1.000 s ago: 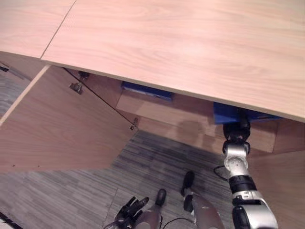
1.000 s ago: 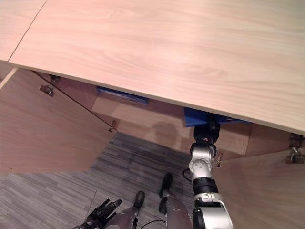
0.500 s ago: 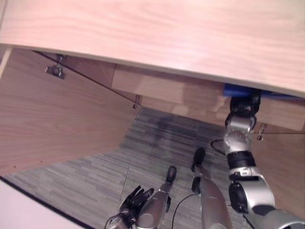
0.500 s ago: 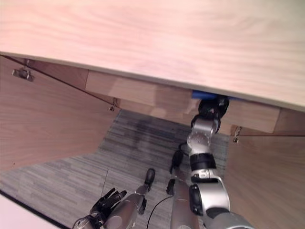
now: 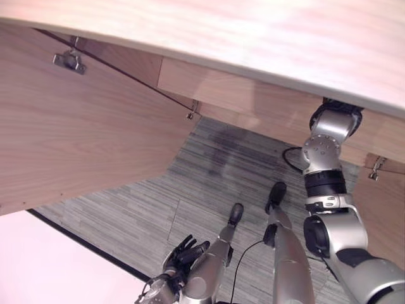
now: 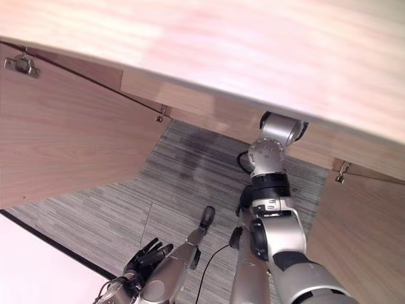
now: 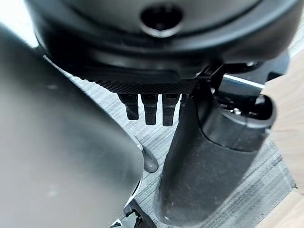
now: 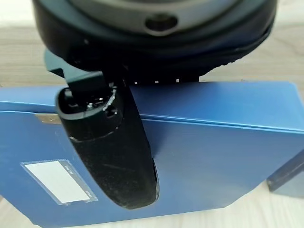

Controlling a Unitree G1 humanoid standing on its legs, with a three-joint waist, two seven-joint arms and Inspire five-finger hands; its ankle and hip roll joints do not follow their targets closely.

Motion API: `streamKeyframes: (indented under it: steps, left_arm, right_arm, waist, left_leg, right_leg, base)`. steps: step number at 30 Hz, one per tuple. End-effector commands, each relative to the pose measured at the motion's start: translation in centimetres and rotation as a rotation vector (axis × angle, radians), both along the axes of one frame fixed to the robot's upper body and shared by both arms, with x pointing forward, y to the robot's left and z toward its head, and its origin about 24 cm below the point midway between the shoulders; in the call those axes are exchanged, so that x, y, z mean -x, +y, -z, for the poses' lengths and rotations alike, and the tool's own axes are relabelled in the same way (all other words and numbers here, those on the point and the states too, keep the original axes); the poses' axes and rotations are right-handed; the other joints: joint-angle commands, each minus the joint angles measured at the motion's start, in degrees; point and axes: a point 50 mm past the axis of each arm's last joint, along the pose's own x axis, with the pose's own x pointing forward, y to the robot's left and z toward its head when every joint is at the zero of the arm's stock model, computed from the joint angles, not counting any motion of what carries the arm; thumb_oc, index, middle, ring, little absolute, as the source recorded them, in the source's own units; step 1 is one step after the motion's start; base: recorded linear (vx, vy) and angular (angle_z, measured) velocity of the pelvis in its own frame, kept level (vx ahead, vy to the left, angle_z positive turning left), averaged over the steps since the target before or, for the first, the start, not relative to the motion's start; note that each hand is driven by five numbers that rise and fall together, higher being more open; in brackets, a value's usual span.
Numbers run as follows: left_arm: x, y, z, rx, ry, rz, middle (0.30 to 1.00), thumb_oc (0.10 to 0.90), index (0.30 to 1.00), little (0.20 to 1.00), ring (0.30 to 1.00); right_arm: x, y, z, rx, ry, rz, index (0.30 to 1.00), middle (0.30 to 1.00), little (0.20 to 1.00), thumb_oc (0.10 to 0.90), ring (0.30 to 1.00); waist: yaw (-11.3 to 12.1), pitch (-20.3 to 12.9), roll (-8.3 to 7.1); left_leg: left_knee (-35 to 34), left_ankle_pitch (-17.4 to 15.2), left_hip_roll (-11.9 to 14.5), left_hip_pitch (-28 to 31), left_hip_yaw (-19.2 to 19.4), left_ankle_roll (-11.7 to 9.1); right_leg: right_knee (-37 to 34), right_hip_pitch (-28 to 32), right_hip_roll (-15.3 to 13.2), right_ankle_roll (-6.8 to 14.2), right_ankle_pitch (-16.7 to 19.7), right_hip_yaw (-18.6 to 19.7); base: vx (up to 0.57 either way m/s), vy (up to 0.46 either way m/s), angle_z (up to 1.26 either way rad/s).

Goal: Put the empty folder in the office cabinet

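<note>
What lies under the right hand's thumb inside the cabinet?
The thumb lies over a blue folder with a white label, resting on the cabinet's wooden surface. The fingers are hidden behind the folder, so the grip cannot be confirmed.

Both eye views look steeply down from the head, past the cabinet top (image 5: 266,38), onto the same carpet (image 5: 158,209) and open door (image 5: 76,139), set slightly apart. The left wrist view faces the floor along its left hand (image 7: 156,66). The right wrist view sits very close above the folder (image 8: 213,147).
</note>
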Motion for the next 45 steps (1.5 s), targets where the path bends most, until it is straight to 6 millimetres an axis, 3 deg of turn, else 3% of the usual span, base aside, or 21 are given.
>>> streamKeyframes:
  steps: [1, 2, 10, 17, 23, 28, 38, 45]
  left_arm:
    - [3.5, 2.6, 0.5, -0.083, 0.084, 0.016, 0.900, 0.800, 0.900, 0.900, 0.900]
    - [3.5, 2.6, 0.6, -0.088, 0.089, 0.017, 0.900, 0.800, 0.900, 0.900, 0.900]
    - [3.0, 2.8, 0.7, -0.105, 0.100, 0.000, 0.900, 0.800, 0.900, 0.900, 0.900]
    - [2.8, 2.9, 0.7, -0.108, 0.098, -0.026, 0.900, 0.800, 0.900, 0.900, 0.900]
    - [2.9, 3.7, 0.9, -0.137, 0.122, -0.036, 0.900, 0.800, 0.900, 0.900, 0.900]
    - [3.1, 4.2, 0.9, -0.152, 0.127, -0.035, 0.900, 0.800, 0.900, 0.900, 0.900]
    - [3.8, 4.6, 0.7, -0.156, 0.130, -0.028, 0.900, 0.800, 0.900, 0.900, 0.900]
    - [3.7, 4.8, 0.6, -0.158, 0.122, -0.036, 0.900, 0.800, 0.900, 0.900, 0.900]
  right_arm:
    - [3.6, 1.0, -9.2, 0.259, -0.348, 0.091, 0.844, 0.844, 0.844, 0.762, 0.844]
    - [3.6, 1.1, -9.6, 0.274, -0.346, 0.093, 0.900, 0.900, 0.900, 0.800, 0.900]
    - [2.3, 1.8, -7.3, 0.200, -0.253, 0.033, 0.900, 0.900, 0.900, 0.800, 0.900]
    - [3.0, 3.1, -6.3, 0.133, -0.302, -0.005, 0.900, 0.900, 0.900, 0.800, 0.900]
    - [4.2, 4.5, -6.1, 0.075, -0.383, -0.043, 0.900, 0.900, 0.900, 0.800, 0.900]
    - [4.9, 5.6, -5.9, 0.090, -0.433, -0.087, 0.900, 0.900, 0.900, 0.800, 0.900]
    - [6.4, 7.7, -6.5, 0.257, -0.532, -0.172, 0.900, 0.900, 0.900, 0.800, 0.900]
    - [5.4, 8.2, -5.3, 0.331, -0.481, -0.223, 0.900, 0.900, 0.900, 0.800, 0.900]
  waist:
    - [-0.34, -0.43, 0.61]
    - [-0.34, -0.21, 0.55]
    - [-0.94, 0.36, 0.52]
    - [-1.23, 2.01, 0.52]
    - [-0.46, 2.14, -1.10]
    - [-0.50, 2.14, -1.70]
    - [-1.04, 2.14, -1.70]
    - [-1.28, 2.14, -2.41]
  left_leg:
    - [-3.22, -0.96, -5.04, 2.64, -0.39, 2.89]
    - [-3.22, -0.93, -5.01, 2.50, -0.37, 2.77]
    - [-3.22, -1.21, -4.91, 3.16, -0.50, 2.86]
    - [-3.22, -2.05, -4.23, 3.75, 1.65, 3.38]
    - [9.34, -6.43, -5.93, -6.40, 5.52, 3.14]
    - [13.98, -8.01, -6.61, -11.84, 6.79, 3.04]
    - [20.88, -9.77, -7.78, -23.02, 8.09, 3.41]
    - [19.35, -9.58, -7.29, -22.52, 7.99, 3.20]
  right_leg:
    - [1.36, -2.47, 2.57, 9.25, -1.54, 5.29]
    - [1.23, -2.54, 2.61, 9.23, -1.49, 5.27]
    - [1.03, -1.83, 2.86, 9.25, -1.20, 5.52]
    - [1.23, -1.92, 2.52, 9.47, -0.79, 6.19]
    - [1.42, -5.10, 1.71, 9.69, 0.22, 6.77]
    - [3.17, -8.75, 1.51, 9.61, 0.71, 6.95]
    - [10.39, -19.17, 0.23, 9.25, -1.36, 6.41]
    - [9.22, -19.36, 0.39, 9.28, -0.82, 5.75]
  base:
    - [-0.01, -0.010, 0.07]
    - [0.00, -0.017, 0.06]
    - [0.00, -0.004, 0.01]
    - [-0.02, 0.032, -0.01]
    - [-0.06, -0.019, -0.04]
    - [-0.06, 0.023, 0.03]
    - [-0.05, 0.020, 0.00]
    - [0.00, 0.000, 0.00]
